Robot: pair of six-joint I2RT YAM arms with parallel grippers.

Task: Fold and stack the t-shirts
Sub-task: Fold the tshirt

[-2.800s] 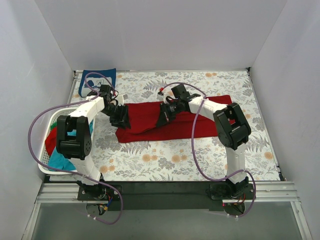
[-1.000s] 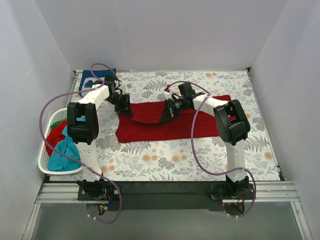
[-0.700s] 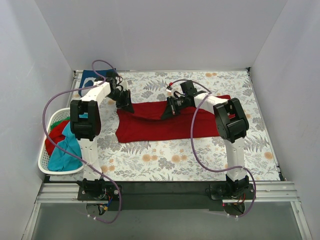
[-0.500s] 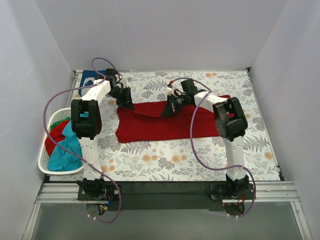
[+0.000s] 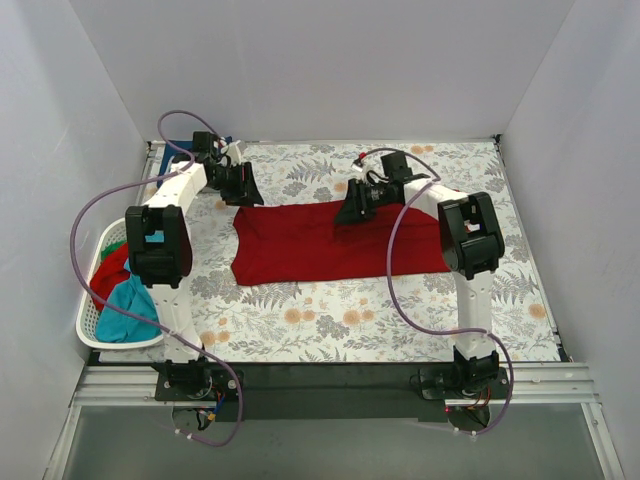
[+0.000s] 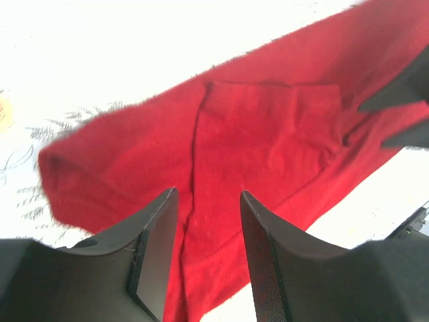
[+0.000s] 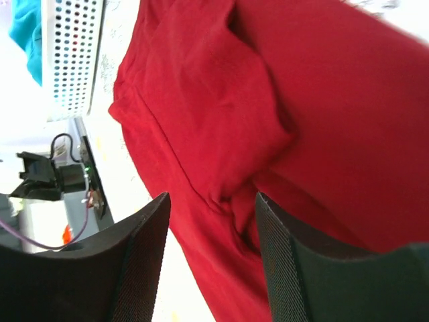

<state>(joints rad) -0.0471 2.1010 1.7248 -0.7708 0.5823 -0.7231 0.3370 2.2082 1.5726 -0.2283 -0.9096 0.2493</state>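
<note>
The dark red t-shirt (image 5: 340, 240) lies folded in a long band across the middle of the floral table cloth. My left gripper (image 5: 245, 188) hovers over its far left corner. In the left wrist view this gripper (image 6: 208, 255) is open, and only red cloth (image 6: 268, 134) shows below the gap. My right gripper (image 5: 350, 207) hangs over the shirt's far edge near the middle. It is also open (image 7: 211, 258), above a crease in the red cloth (image 7: 221, 121), and grips nothing.
A white laundry basket (image 5: 95, 335) stands at the left edge. It holds a teal shirt (image 5: 125, 310) and a red one (image 5: 108, 272). The basket (image 7: 70, 54) also shows in the right wrist view. White walls close in the table on three sides.
Both grippers carried the shirt's edge toward the far side, then opened and let go. They have drawn back toward the rear, and the shirt now lies flatter.
</note>
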